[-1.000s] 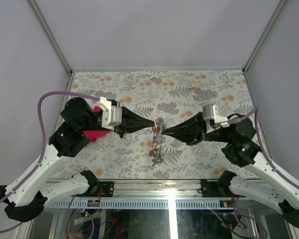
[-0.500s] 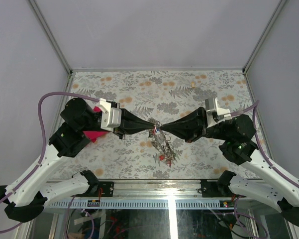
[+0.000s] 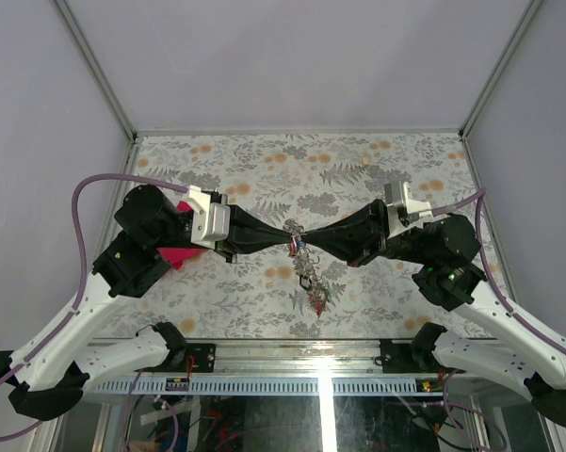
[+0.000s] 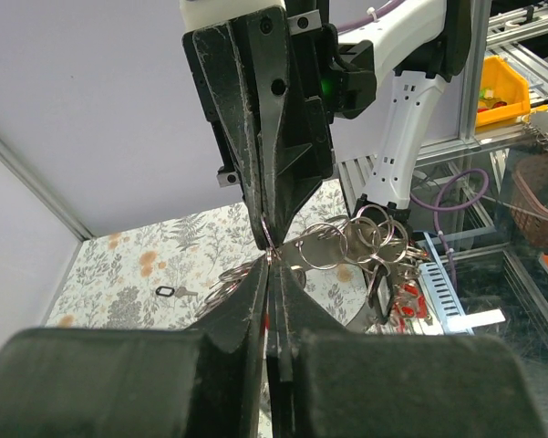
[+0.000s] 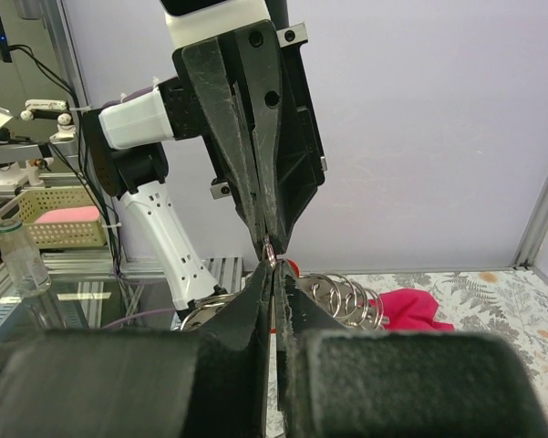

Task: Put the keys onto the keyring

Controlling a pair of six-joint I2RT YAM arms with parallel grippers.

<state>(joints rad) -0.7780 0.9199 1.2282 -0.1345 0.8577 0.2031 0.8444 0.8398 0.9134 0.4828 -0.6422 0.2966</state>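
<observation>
My left gripper (image 3: 288, 234) and right gripper (image 3: 307, 241) meet tip to tip above the middle of the table. Both are shut on the same bit of thin wire at the top of the keyring (image 3: 307, 268). The keyring hangs below them as a tangled bunch of rings and keys (image 3: 317, 297) with red tags. In the left wrist view my fingertips (image 4: 261, 270) pinch the wire, with a red sliver between the jaws; rings (image 4: 346, 242) and red-tagged keys (image 4: 403, 301) hang to the right. In the right wrist view my fingertips (image 5: 264, 272) grip it below the left gripper's tips; rings (image 5: 346, 299) show beside them.
A magenta cloth (image 3: 177, 256) lies under the left arm and shows in the right wrist view (image 5: 410, 310). A loose key with a black tag (image 4: 169, 292) lies on the floral table. A small cream thing (image 3: 369, 162) lies at the back right. Frame posts stand at the back corners.
The right gripper has pushed in and up against the left tips, its wrist rising. The hanging bunch has swung from straight down to lower right. The left arm has barely moved.
</observation>
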